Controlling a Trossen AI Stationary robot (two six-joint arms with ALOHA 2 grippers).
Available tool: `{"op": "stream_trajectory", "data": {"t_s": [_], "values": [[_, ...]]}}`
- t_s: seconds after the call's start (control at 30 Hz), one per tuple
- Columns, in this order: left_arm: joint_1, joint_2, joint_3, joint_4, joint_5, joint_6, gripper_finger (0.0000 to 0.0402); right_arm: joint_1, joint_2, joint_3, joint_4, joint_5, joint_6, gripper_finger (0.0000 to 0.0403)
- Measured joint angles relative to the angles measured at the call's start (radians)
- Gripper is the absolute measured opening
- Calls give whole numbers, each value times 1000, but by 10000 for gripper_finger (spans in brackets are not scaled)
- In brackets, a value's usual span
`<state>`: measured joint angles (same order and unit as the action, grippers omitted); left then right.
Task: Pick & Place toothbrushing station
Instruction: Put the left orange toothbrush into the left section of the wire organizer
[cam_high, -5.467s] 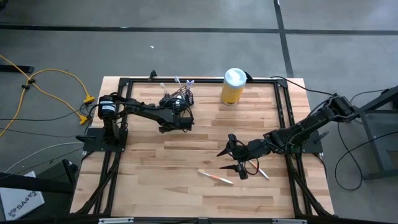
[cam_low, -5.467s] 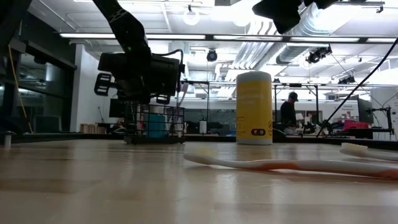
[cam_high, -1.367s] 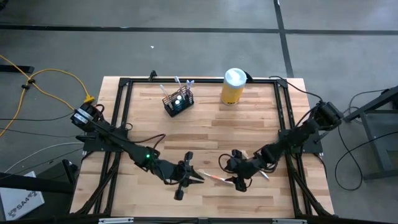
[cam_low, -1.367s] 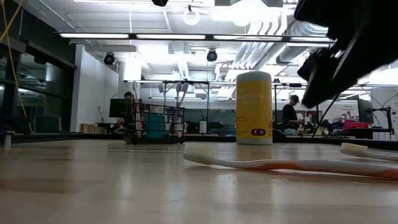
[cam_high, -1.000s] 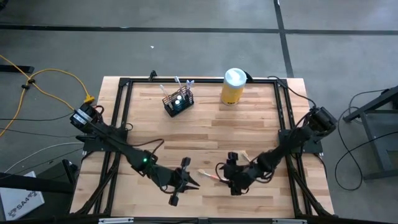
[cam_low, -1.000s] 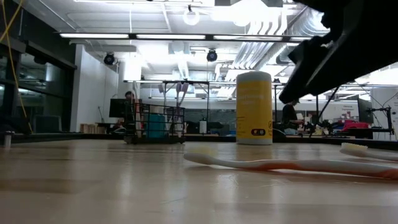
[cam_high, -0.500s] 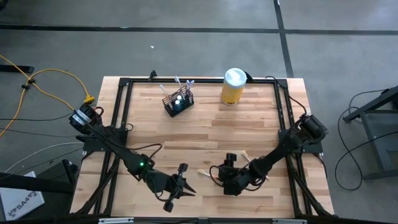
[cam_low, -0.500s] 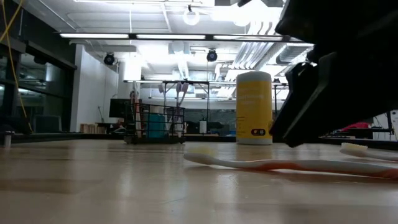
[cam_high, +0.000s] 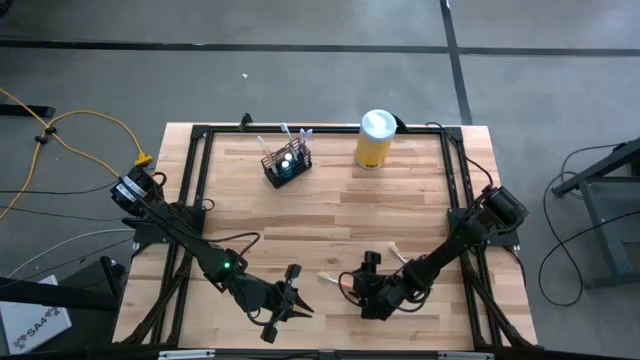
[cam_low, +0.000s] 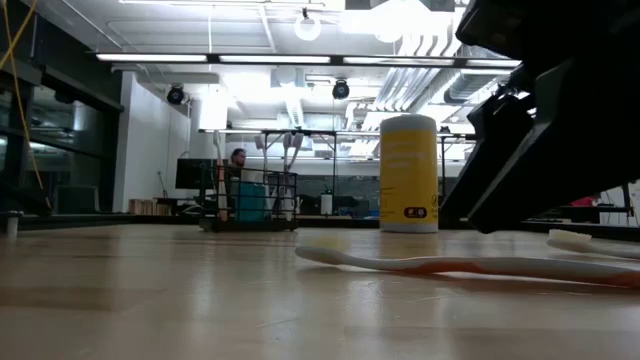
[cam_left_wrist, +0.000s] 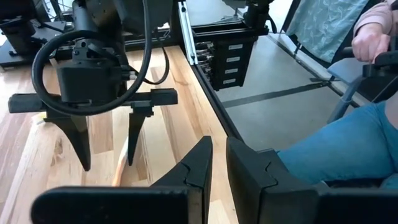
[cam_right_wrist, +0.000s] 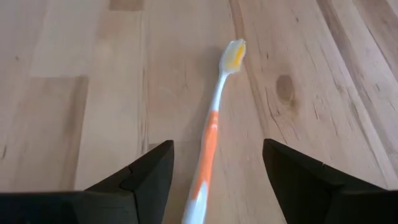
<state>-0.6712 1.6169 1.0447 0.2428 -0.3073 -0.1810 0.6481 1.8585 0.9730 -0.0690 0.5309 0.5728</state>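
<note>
Here we see toothbrushing station (cam_high: 286, 162) upright at far side of surface (cam_high: 330, 215), beside yellow canister (cam_high: 374, 139), well apart from both arms. Right gripper (cam_right_wrist: 214, 177) low at near edge, fingers apart, straddling orange-and-white toothbrush (cam_right_wrist: 211, 127). Left gripper (cam_high: 297, 302) near front edge, fingers almost together, holding nothing.

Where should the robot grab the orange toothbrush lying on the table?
Probably the orange middle of the toothbrush, coming straight down. It lies flat on the table, and the open right gripper already straddles the thin handle, so its fingers can close across it.
</note>
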Motion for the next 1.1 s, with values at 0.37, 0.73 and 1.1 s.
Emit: {"op": "stream_trajectory", "data": {"t_s": [0.37, 0.73, 1.1], "values": [[0, 0, 0, -8, 2, -10, 43, -6, 80, 2, 43, 20, -14, 238], [0, 0, -1, -19, 2, -22, 43, -30, 86, 2, 36, 13, 0, 238], [0, 0, -1, -19, 1, -26, 43, -47, 90, 2, 39, 9, 11, 209]]}}
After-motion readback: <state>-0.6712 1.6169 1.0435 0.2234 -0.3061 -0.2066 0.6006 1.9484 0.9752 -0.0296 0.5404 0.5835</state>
